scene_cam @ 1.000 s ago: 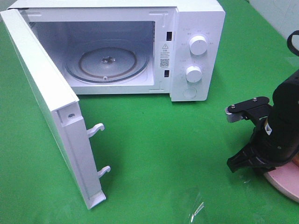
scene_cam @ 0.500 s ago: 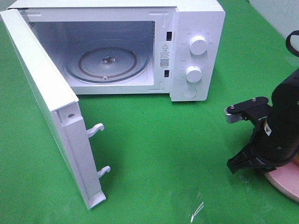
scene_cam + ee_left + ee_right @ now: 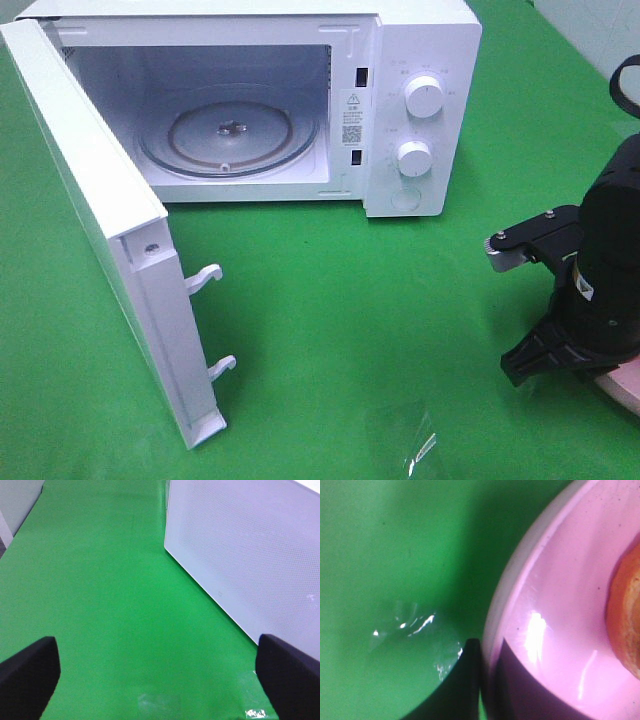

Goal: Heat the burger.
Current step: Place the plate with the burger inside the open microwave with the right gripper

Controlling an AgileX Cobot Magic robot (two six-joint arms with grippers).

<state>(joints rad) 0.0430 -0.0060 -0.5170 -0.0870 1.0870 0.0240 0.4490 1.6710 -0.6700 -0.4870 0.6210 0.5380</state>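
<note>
From the high camera: white microwave (image 3: 420, 60) across the upper half of the frame, door (image 3: 110, 250) swung out toward the lower left, glass turntable (image 3: 230, 135) visible inside, two round knobs (image 3: 424, 98) stacked on the panel at the oven's right. Green counter (image 3: 330, 320) over the rest of the frame, with a scrap of clear film (image 3: 415, 445) at bottom centre. Right arm (image 3: 600, 270) low at the right edge, covering nearly all of a pink plate (image 3: 625, 385), with only a sliver of rim showing in the lower right corner. Burger and fingertips of the right hand hidden behind the arm in this view; left hand outside this frame altogether.

Given only by the right wrist camera: right hand (image 3: 487, 647) clenched on the plate's rim, one black finger (image 3: 462, 685) outside on the counter side, the other inside over the pink surface. Burger (image 3: 626, 615) resting on the plate, apart from the pinched rim, with just a curved orange-brown edge of it in shot. Facing and long axis impossible to tell from that slice.

Given only by the left wrist camera: left hand (image 3: 160, 675) released, black fingertips (image 3: 27, 672) spread wide with green counter between them, close beside a white dotted panel of the microwave. Door face or side wall, cannot tell.
</note>
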